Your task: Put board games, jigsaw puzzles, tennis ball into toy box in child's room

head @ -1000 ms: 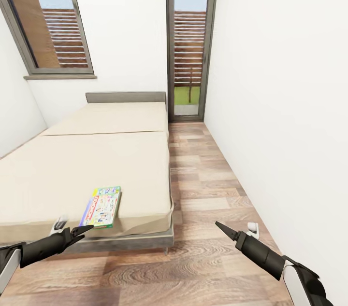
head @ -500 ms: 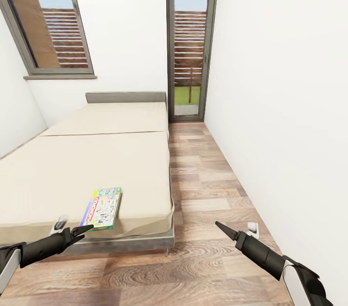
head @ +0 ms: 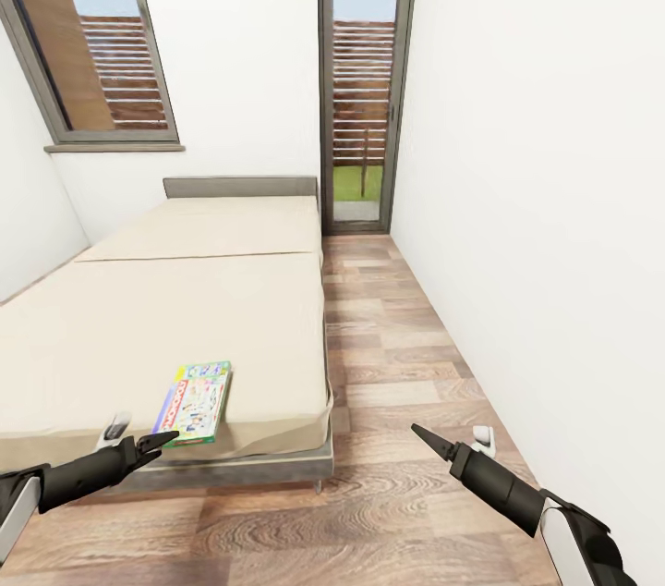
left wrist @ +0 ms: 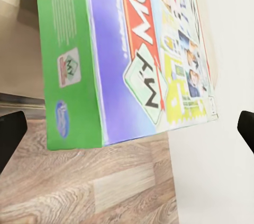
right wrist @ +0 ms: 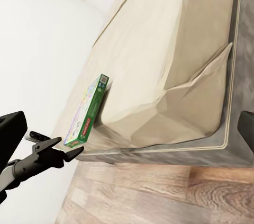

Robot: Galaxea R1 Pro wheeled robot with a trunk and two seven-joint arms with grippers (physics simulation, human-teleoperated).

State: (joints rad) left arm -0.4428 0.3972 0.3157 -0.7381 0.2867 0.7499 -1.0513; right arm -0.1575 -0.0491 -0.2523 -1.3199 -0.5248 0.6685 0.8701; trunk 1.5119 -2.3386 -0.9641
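**Bed edge drawn slightly nearer; board game waits at the near corner**

Between the earlier head views and the present one, the whole picture is shifted a little downward: the foot of the bed and the game box are shown marginally lower, which is read as a small advance of the camera, not a move of the things. The arms are placed as they were.

At the left, the left gripper (head: 164, 441) is held just short of the bed's near edge, its fingers spread wide and nothing held between them, as is confirmed in the left wrist view, where the dark tips stand at either side. Just beyond it, the pale green board game (head: 194, 396) is lying flat on the bed (head: 185, 318), close to the near right corner, its short end slightly overhanging the mattress edge. At the right, the right gripper (head: 427, 441) is poised over the wood floor (head: 397, 364), well apart from the bed; whether its fingers are parted cannot be told.

For the step in hand, the overhanging end is judged the best purchase: the open fingers should be brought level with the box, one above and one below, before being closed.
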